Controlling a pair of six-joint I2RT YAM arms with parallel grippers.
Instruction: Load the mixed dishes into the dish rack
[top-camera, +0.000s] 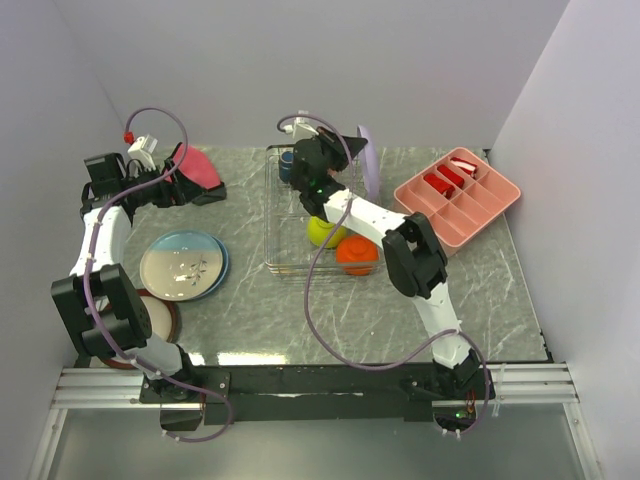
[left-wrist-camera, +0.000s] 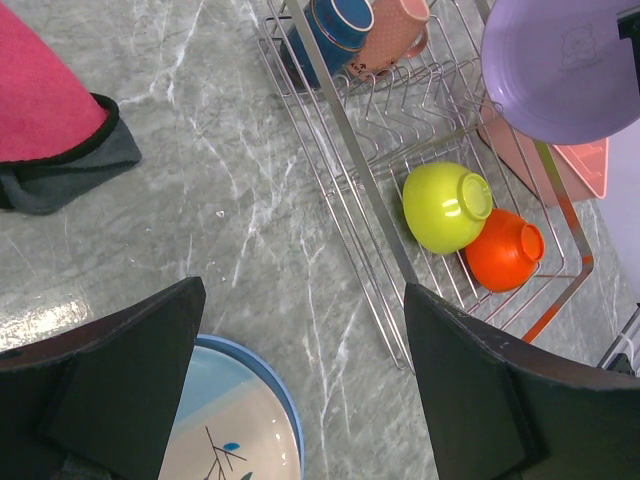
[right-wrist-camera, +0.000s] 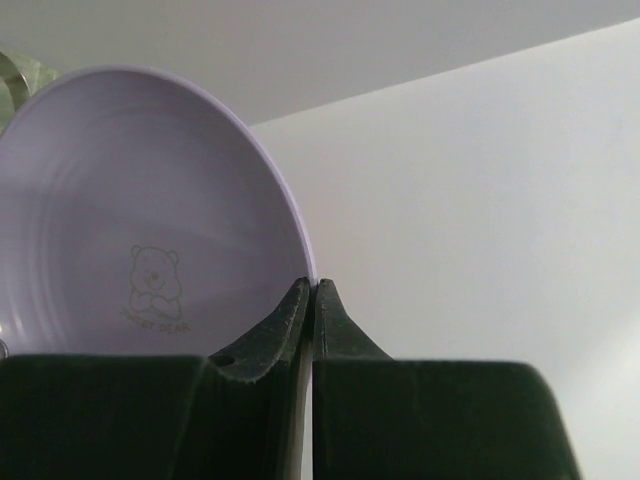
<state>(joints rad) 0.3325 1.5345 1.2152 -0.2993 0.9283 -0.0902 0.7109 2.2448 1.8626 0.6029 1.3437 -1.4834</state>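
The wire dish rack (top-camera: 285, 255) holds the dark blue mug (top-camera: 287, 165), the yellow-green bowl (top-camera: 321, 232) and the orange bowl (top-camera: 357, 256). The small pink cup (left-wrist-camera: 398, 30) sits beside the mug (left-wrist-camera: 335, 25) in the rack (left-wrist-camera: 350, 150). My right gripper (right-wrist-camera: 314, 290) is shut on the rim of the lavender plate (right-wrist-camera: 150, 220) and holds it on edge above the rack's far right corner (top-camera: 371, 160). My left gripper (left-wrist-camera: 300, 400) is open and empty above the table, behind the light-blue plate (top-camera: 183, 265), beside the red-pink cloth. The red-rimmed cream plate (top-camera: 160, 318) lies partly under my left arm.
A red-pink folded cloth (top-camera: 195, 168) lies at the back left, close to my left gripper (top-camera: 200, 188). A pink compartment tray (top-camera: 458, 195) stands to the right of the rack. White walls close in the table on three sides.
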